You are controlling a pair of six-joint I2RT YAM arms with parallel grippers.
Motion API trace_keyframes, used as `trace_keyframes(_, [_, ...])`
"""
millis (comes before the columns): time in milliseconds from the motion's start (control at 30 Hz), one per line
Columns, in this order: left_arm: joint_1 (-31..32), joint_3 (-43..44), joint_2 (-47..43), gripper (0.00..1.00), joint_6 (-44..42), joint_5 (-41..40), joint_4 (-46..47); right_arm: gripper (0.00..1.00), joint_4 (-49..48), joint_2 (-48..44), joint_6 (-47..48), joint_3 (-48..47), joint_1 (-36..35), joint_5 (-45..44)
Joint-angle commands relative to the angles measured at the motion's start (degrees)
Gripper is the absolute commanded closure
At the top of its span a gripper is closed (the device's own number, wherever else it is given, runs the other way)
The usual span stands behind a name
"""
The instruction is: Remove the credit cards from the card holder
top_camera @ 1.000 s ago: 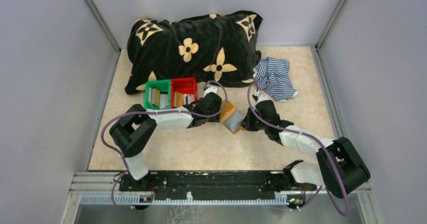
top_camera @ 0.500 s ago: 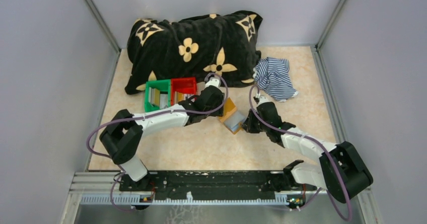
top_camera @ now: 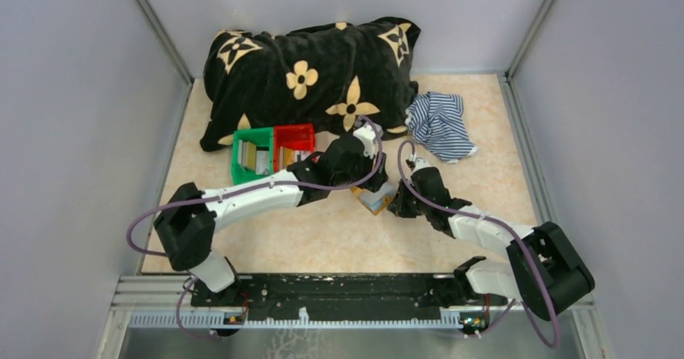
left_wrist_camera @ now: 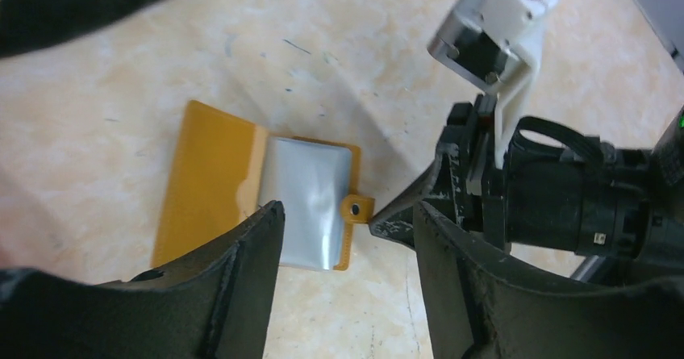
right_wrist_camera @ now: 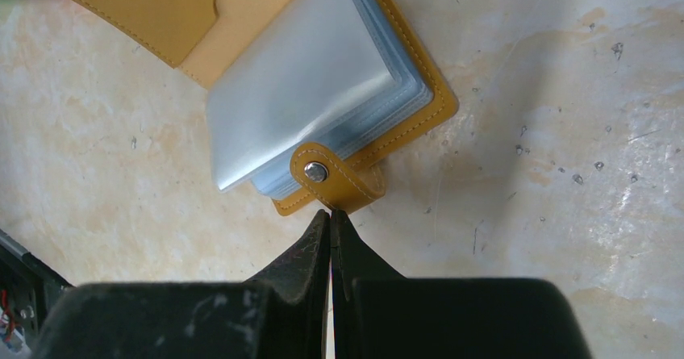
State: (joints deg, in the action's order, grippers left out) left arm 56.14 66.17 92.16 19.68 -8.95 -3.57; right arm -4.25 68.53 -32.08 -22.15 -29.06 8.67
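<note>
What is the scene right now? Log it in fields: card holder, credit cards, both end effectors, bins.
card holder: open flat on the table, clear sleeves facing up
credit cards: none plainly visible in the sleeves
left end effector: open, above the card holder, holding nothing
right end effector: shut, tips at the snap tab; pinch not confirmable
bins: green bin and red bin side by side, left of the card holder

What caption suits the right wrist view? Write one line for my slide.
Shut right gripper touching the snap tab of the open card holder, plastic sleeves exposed.
</note>
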Motion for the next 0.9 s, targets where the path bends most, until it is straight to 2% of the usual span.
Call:
trace_keyframes(0, [-1.0, -1.2, 5.4, 0.36, -3.7, 11.7, 5.1, 1.00, -2.9, -0.2, -0.5, -0.1, 0.3, 0.0])
trace_keyframes(300, [-8.5, -4.2, 13.6, 0.43, -3.0, 18.5, 8.0, 1.00, -3.3, 0.1, -0.3, 0.2, 0.3, 0.2])
trace_keyframes(433, [-11.2, -6.7, 14.0, 0.47, -1.8, 18.4, 9.1, 1.00, -3.4, 0.4, -0.3, 0.1, 0.3, -0.5])
trace_keyframes(633, [-11.9, -8.2, 13.9, 0.47, -1.2, 18.1, 8.1, 1.00, -5.1, 4.5, -0.7, -1.3, 0.4, -1.3])
trace_keyframes(867, [-11.9, -12.0, 13.4, 0.48, 4.1, 20.2, 9.3, 1.00, -7.6, 9.6, -0.2, -4.6, 0.4, -0.4])
